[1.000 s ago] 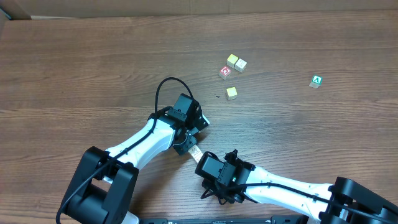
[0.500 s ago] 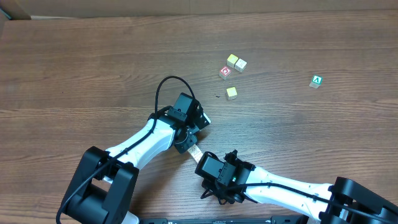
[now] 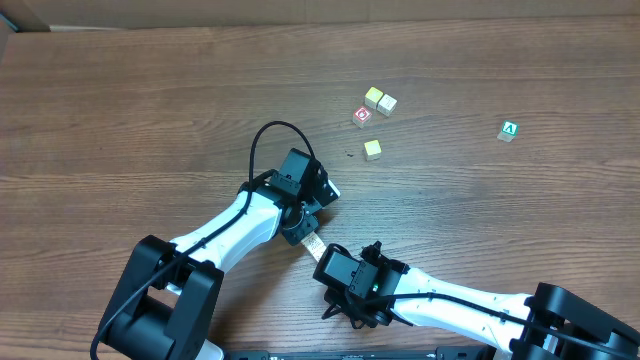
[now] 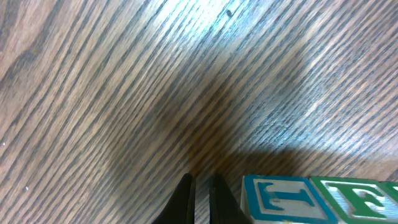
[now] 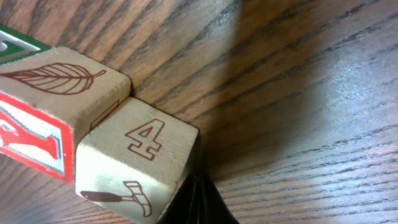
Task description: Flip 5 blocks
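left gripper [image 4: 202, 202] tips at bottom edge, pressed nearly together above the table [image 4: 124, 93]. just right of them, blue-letter block [image 4: 280, 200] touches green-letter block [image 4: 357, 198], side by side.

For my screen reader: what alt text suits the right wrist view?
A pale wooden 4-and-hammer block touches a leaf block on a wood-grain table. The shut right gripper sits at the bottom edge, beside the 4-and-hammer block.

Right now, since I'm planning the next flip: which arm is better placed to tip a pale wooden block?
Probably right: the right gripper, shut, sits at the corner of the pale wooden block printed with a red 4; the left gripper, also shut, stands beside the blue-T wooden block with a gap.
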